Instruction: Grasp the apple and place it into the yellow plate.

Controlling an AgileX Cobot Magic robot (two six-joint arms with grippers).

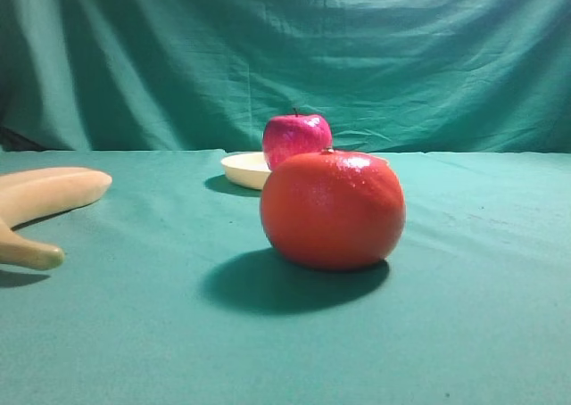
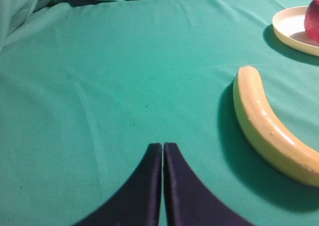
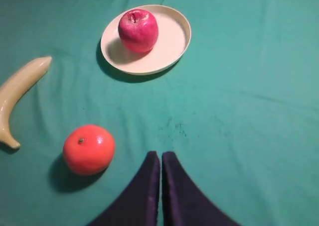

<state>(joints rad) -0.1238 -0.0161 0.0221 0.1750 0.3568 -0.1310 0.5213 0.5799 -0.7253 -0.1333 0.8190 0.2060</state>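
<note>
Apple (image 3: pixel 138 30) already sits in the yellow plate (image 3: pixel 172 47), left of centre. Right claw (image 3: pixel 161 159) clenched and empty, apple straight ahead, slightly left. Left claw (image 2: pixel 162 149) also clenched, empty, farther off beside the banana (image 2: pixel 269 126).

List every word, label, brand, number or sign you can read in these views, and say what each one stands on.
None: no view shows any readable text.
The apple, the yellow plate, the orange-red fruit, the banana and the green cloth are all unmarked.
</note>
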